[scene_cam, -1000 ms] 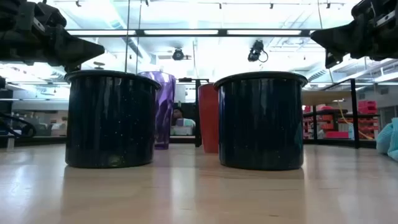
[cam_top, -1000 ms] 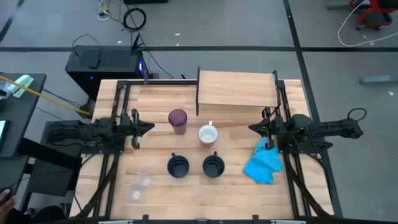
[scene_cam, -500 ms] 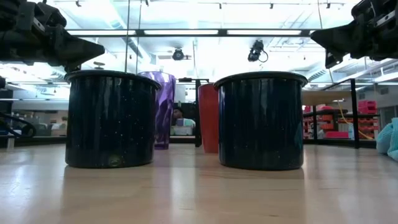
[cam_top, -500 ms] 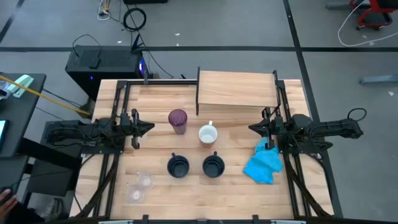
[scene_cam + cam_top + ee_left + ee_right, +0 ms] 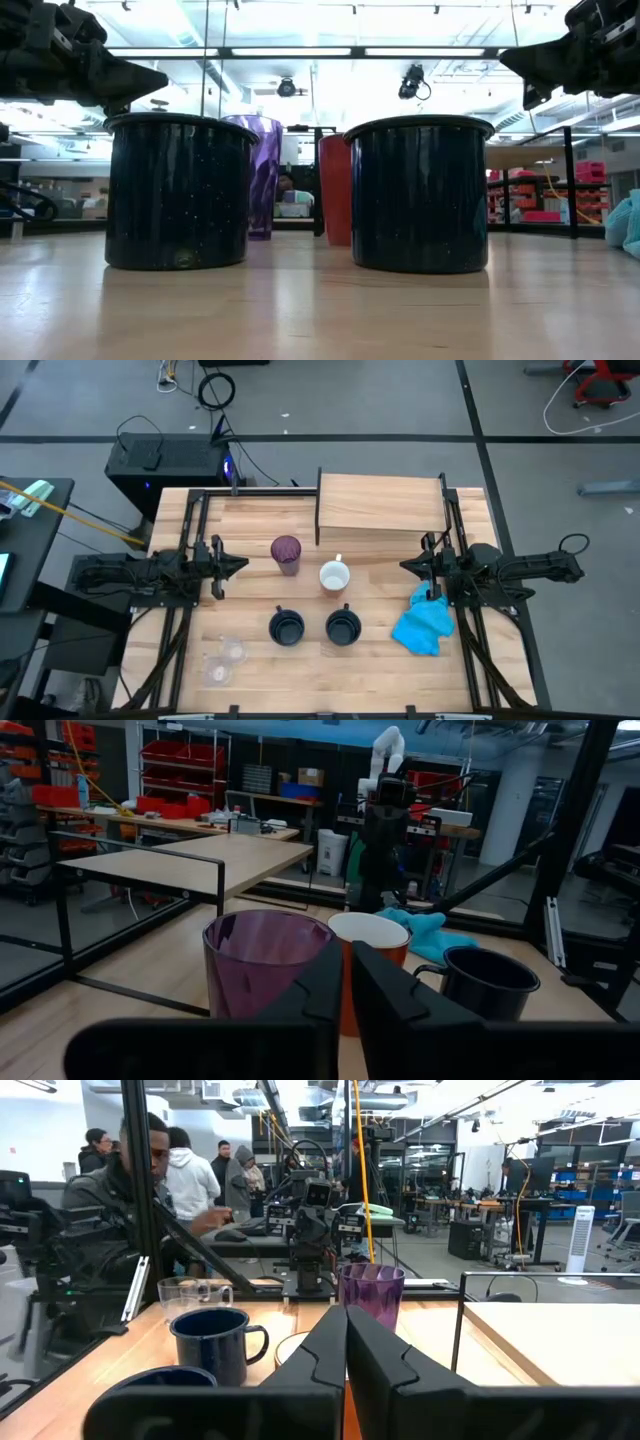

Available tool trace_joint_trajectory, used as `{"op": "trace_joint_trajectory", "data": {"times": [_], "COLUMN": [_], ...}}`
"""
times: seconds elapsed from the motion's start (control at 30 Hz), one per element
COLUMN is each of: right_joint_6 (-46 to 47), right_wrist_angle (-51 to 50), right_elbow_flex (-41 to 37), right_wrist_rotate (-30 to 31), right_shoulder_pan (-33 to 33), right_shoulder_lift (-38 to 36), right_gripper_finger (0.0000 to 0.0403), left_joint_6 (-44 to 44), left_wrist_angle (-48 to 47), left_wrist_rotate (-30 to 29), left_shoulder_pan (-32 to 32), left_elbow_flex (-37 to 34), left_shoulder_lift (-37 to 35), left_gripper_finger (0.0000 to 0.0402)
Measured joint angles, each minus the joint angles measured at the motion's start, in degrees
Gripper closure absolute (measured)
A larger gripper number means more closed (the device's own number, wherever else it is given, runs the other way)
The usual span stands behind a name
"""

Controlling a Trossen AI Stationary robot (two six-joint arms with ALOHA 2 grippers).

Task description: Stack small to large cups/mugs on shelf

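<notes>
Your left claw [image 5: 240, 565] sat pinched together, empty, nearest the tall translucent purple tumbler [image 5: 286, 553] just inboard; right claw [image 5: 405, 567] likewise together.

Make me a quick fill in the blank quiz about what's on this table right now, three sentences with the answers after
The tall tumbler beside the orange mug is ____ in colour.
The number of dark navy mugs on the tabletop is ____.
The blue cloth lies under the ____ gripper.
Missing words: purple; two; right
</notes>
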Motion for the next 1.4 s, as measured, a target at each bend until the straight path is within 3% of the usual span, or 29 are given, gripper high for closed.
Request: {"op": "trace_joint_trajectory", "data": {"times": [1.4], "right_joint_6": [0.00], "right_wrist_angle": [0.01], "right_elbow_flex": [0.00], "right_wrist_rotate": [0.00], "right_shoulder_pan": [0.00], "right_shoulder_lift": [0.00], "right_gripper_finger": [0.0387], "left_joint_6": [-0.02], "left_wrist_angle": [0.00], "left_wrist_rotate": [-0.01], "left_shoulder_pan": [0.00], "left_elbow_flex": [-0.02], "left_shoulder_lift": [0.00], "left_gripper_finger": [0.0371]}}
